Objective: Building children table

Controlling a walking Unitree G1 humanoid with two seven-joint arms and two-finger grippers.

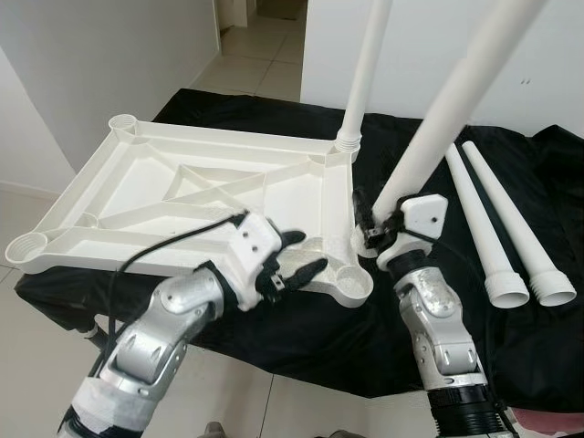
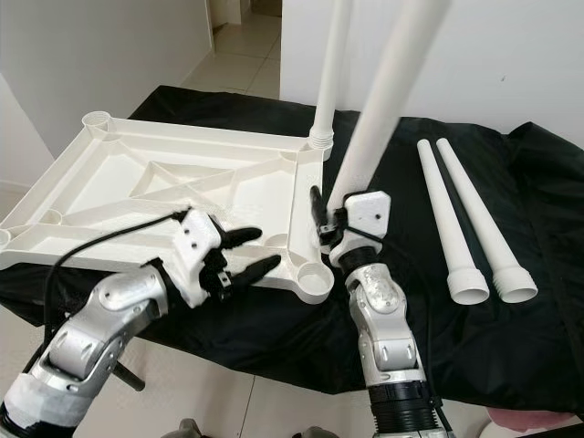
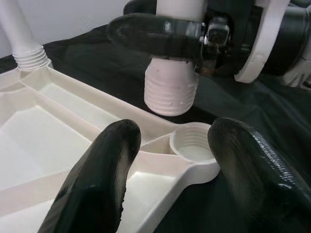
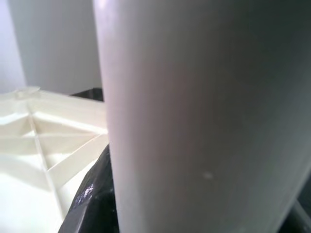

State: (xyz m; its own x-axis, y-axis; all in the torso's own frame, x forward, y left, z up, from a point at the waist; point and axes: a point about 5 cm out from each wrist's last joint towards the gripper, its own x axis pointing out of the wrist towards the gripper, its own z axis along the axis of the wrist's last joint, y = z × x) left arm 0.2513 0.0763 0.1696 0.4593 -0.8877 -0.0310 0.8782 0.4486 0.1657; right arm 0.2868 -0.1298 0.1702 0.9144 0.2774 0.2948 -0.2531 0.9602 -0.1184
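Lying upside down on a black cloth point(image 1: 274, 347) is a white moulded plastic tabletop point(image 1: 210, 196), its ribbed underside facing up, with a round threaded socket at each corner. One long white tapered plastic leg point(image 1: 365, 73) is already standing upright in the far right corner socket.

The right gripper point(image 1: 370, 230) is pinching a second long white plastic leg point(image 1: 438, 119) near its threaded lower end, its black fingers pressed against the tube. It is holding the leg tilted, top leaning away to the right. In the left wrist view, the threaded end point(image 3: 171, 90) is hanging just above the near right corner socket point(image 3: 194, 145) and is not yet seated in it.

The left gripper point(image 1: 297, 255) is hovering over the tabletop's near edge, just beside that same socket, its two black fingers point(image 3: 97, 179) spread apart and holding nothing.

Two more white tapered plastic legs point(image 1: 506, 224) are lying side by side on the cloth to the right, well apart from the tabletop, their wide ends pointing toward the robot.
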